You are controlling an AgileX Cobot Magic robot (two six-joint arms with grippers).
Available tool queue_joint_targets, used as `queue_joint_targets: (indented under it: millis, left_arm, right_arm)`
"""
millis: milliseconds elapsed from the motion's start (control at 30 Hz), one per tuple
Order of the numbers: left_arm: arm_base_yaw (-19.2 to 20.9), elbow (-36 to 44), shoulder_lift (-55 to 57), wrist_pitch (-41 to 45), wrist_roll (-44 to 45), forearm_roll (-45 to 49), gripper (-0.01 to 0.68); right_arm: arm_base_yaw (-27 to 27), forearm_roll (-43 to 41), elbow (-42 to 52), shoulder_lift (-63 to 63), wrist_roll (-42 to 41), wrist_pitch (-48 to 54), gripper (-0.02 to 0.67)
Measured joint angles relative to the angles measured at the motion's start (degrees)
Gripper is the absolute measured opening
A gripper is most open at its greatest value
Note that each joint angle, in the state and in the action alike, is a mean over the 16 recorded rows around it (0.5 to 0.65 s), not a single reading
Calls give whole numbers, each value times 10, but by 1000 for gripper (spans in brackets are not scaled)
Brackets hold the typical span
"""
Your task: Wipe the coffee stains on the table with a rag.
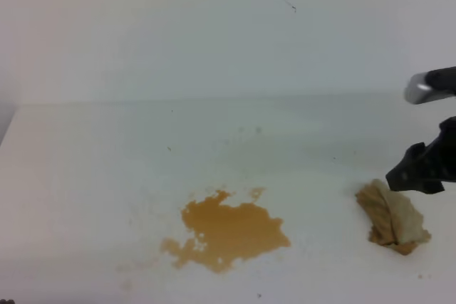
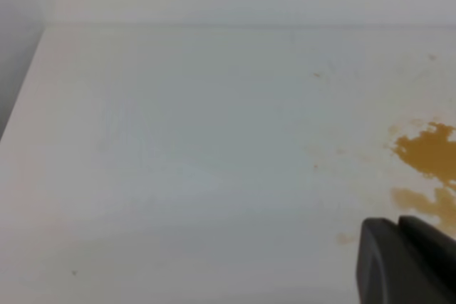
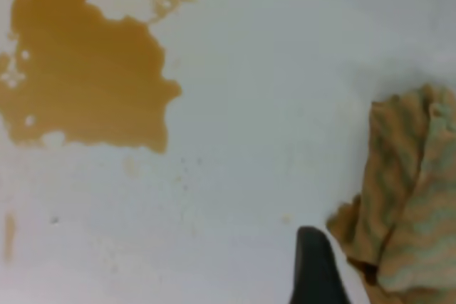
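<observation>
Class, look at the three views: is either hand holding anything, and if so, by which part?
Nothing is visibly held. The rag lies on the table, with the right hand just above its far edge. The left hand grips nothing visible.

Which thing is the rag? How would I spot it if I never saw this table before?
Look at the wide white table. In the high view its right side holds a small crumpled lump just below the black right tool: that is the rag. Unlike the flat orange-brown coffee stains in the middle, it is lumpy, wrinkled beige-tan cloth.

The right gripper (image 1: 427,167) is cut off at the frame edge; its jaw tips are in view; the rag (image 3: 406,204) runs past the wrist view's border.
</observation>
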Motion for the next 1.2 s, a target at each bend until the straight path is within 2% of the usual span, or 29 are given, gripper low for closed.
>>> queue_joint_targets:
  millis: [400, 733, 900, 1200]
  left_arm:
    - [0, 0, 0, 0, 0, 0, -3]
    - [0, 0, 0, 0, 0, 0, -3]
    - [0, 0, 0, 0, 0, 0, -3]
    - [0, 0, 0, 0, 0, 0, -3]
  right_arm:
    - [57, -124, -31, 113, 162, -55, 420]
    - [61, -173, -32, 181, 180, -87, 393]
    - [61, -192, -32, 205, 181, -92, 319]
    - [61, -190, -33, 224, 169, -100, 107]
